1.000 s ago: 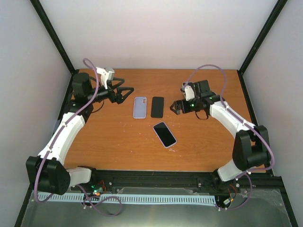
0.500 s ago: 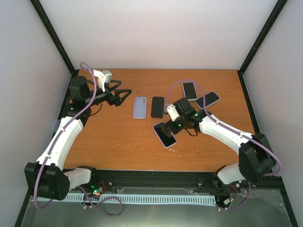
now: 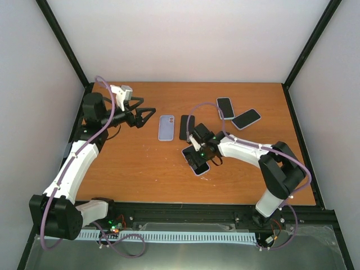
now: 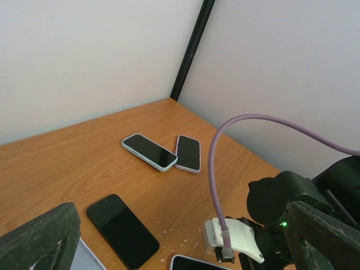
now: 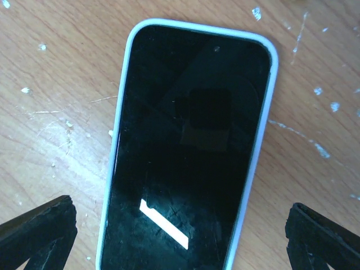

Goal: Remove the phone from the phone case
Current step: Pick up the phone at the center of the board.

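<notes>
**Cased phone flat on table, framed by open right gripper; left gripper idle**

Top external view. The black-screened phone in a pale bluish-white case (image 3: 197,161) lies screen up near the middle of the orange-brown wooden table (image 3: 135,169). The phone is in its case. The right gripper (image 3: 196,153) points down directly over the phone's far end, its fingers spread wide. The left gripper (image 3: 151,115) is at the far left of the table, well apart from that phone, its jaws also wide and holding nothing. Between the two grippers lie an empty lavender phone case (image 3: 166,127) and, just beside it, a bare black phone (image 3: 185,125) partly covered by the right arm. Two further cased phones (image 3: 225,107) lie at the far right.

Left wrist view. Both dark fingers (image 4: 39,239) stand at the frame's lower corners, far apart, with nothing between them. The right arm's purple cable (image 4: 264,121) arcs across the foreground.

Right wrist view. The cased phone fills the frame. One black fingertip (image 5: 39,228) shows at each lower corner, on either side of the case. Neither touches it.
</notes>
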Robot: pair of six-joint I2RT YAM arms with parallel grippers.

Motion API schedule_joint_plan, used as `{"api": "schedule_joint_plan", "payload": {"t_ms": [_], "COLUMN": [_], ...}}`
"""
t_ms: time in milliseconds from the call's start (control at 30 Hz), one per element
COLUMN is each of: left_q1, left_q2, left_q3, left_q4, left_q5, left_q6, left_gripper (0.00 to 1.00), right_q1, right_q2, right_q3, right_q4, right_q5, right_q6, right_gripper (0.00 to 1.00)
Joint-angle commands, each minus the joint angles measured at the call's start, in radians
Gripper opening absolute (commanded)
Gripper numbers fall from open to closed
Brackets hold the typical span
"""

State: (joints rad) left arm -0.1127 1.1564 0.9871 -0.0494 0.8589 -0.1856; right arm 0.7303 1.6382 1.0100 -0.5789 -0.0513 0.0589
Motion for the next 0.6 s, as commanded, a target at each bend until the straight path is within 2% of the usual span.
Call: {"api": "schedule_joint_plan", "payload": {"t_ms": [0,567], "left_q1": [0.008,0.008], "left_q2": [-0.018,-0.01], "left_q3": [-0.001,-0.01], "left_q4": [0.027,0.041], "left_q5": [-0.003,-0.001], "left_q6": [0.006,-0.007], "left_gripper": [1.0,1.0], "right_q1": [0.021,0.044], "right_q2": [0.055,0.21], "right_q3": [0.049,0.087], "right_q4": [-0.023,-0.022], "right_q5": [0.021,0.091], "right_q6": [0.057,0.097], "right_gripper": [1.0,1.0]}}
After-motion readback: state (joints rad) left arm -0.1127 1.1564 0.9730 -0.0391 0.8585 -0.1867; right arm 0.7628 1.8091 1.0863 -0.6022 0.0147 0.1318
